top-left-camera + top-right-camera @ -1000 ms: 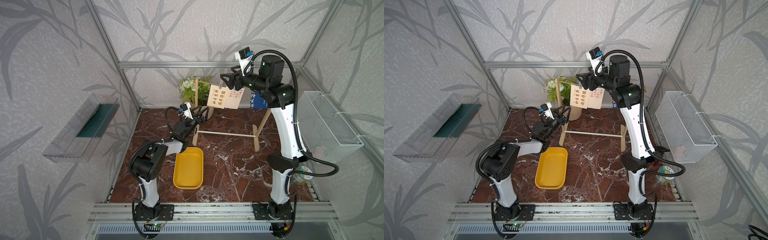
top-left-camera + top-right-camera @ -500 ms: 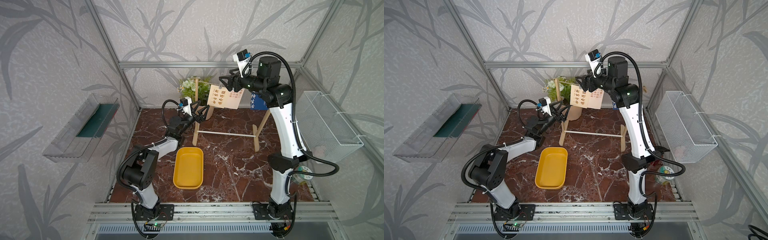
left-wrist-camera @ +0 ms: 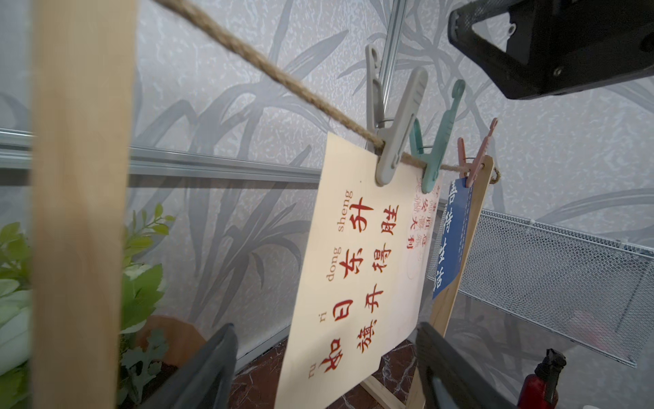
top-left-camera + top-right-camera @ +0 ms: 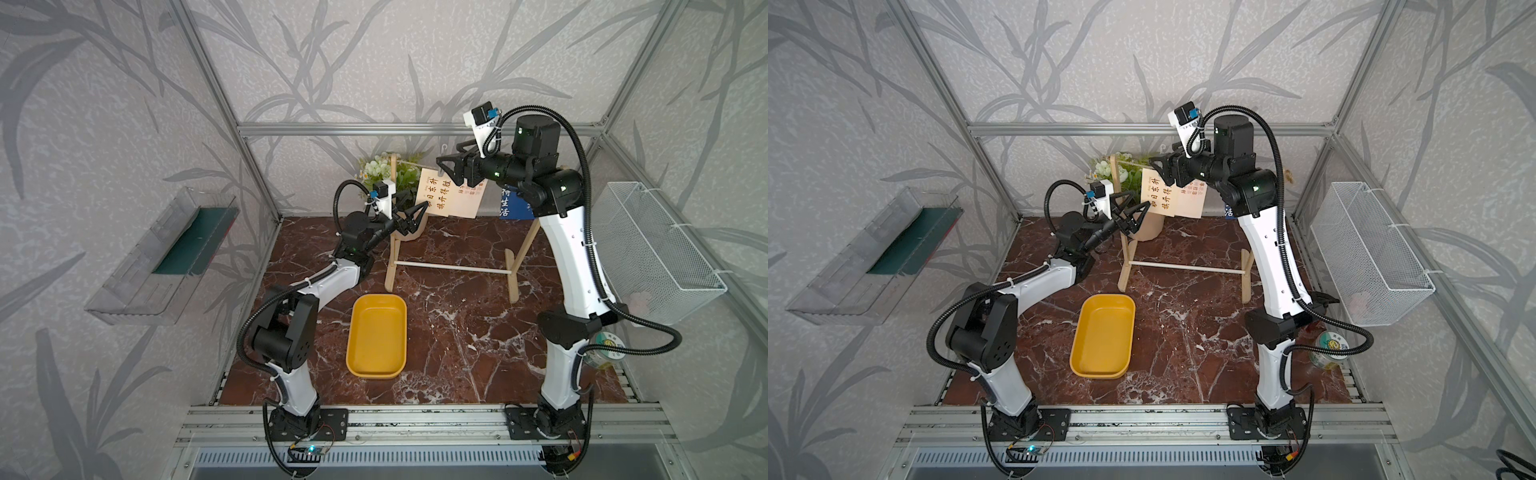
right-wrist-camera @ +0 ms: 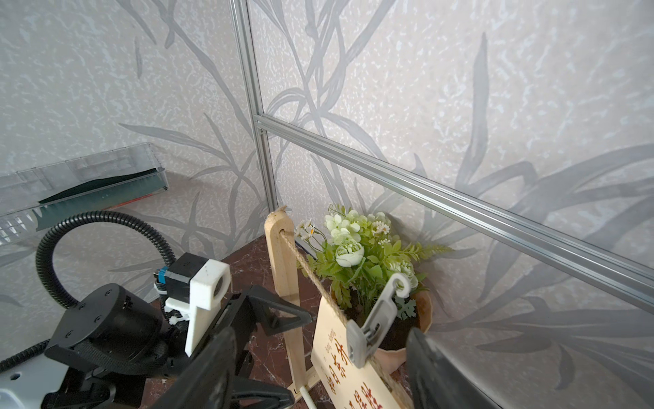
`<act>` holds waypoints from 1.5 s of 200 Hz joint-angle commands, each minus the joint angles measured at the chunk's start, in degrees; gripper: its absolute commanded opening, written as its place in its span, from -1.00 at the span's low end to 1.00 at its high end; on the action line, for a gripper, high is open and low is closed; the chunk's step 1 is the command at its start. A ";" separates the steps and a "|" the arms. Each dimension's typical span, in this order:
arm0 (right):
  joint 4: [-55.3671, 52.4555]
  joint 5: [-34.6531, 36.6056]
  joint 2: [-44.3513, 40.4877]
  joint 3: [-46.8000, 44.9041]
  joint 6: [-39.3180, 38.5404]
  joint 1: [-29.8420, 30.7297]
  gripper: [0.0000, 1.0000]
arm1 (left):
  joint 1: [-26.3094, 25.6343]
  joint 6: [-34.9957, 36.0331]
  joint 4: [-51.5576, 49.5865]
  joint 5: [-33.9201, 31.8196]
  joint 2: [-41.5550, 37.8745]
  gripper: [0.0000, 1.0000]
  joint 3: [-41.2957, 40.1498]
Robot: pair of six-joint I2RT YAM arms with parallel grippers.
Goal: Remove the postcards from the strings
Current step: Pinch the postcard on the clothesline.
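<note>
Hanging from the strings (image 3: 283,79), all three postcards (image 3: 456,226) pegged. Left gripper (image 4: 417,212) spread around cream card (image 4: 441,197) bottom edge. Right gripper (image 4: 448,167) spread around grey peg (image 5: 375,318) on the strings.

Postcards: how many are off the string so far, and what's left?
None off: the front cream card, second cream card and blue card all hang pegged on the twine. In hand: open left claw flanks the front card's lower edge; open right claw brackets its grey peg. Remaining: all three.
</note>
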 commanded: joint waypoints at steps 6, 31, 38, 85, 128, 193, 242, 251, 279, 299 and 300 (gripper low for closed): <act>1.41 -1.28 -2.44 -0.02 0.06 0.52 0.48 | 0.64 2.09 -3.43 1.68 1.51 0.61 3.61; 1.52 -1.13 -2.61 -0.42 -0.29 0.96 0.48 | 1.09 1.87 -4.51 3.20 2.43 0.61 5.56; 1.52 -1.13 -2.61 -0.41 -0.37 1.04 0.48 | 1.20 2.01 -4.84 3.49 2.61 0.58 5.95; 1.81 -1.64 -2.93 -1.21 -0.38 1.20 0.49 | 1.30 1.22 -3.13 7.23 1.98 0.39 5.15; 2.94 -2.86 -3.97 -2.60 0.43 1.50 0.49 | 1.35 0.56 -1.31 9.44 -0.05 0.32 1.63; 4.37 -2.46 -6.06 -5.84 0.68 2.19 0.49 | 1.39 1.54 -3.03 11.09 -0.78 -0.30 1.97; 6.24 0.98 -5.46 -6.18 -0.32 2.23 0.49 | 1.43 1.14 -2.70 11.25 -1.40 -0.42 1.42; 6.33 1.51 -4.64 -4.88 -0.31 2.28 0.49 | 1.39 1.16 -2.66 11.46 -1.39 -0.50 1.53; 4.30 4.47 -0.33 2.38 -1.28 2.46 0.49 | 1.37 0.91 -2.25 11.18 -1.38 -0.67 1.44; 1.98 8.15 2.95 7.53 -2.87 2.46 0.49 | 1.39 0.50 -2.01 11.61 -1.08 -0.70 1.86; 1.93 8.24 3.07 7.73 -2.85 2.46 0.49 | 1.39 0.50 -2.01 11.62 -1.07 -0.70 1.87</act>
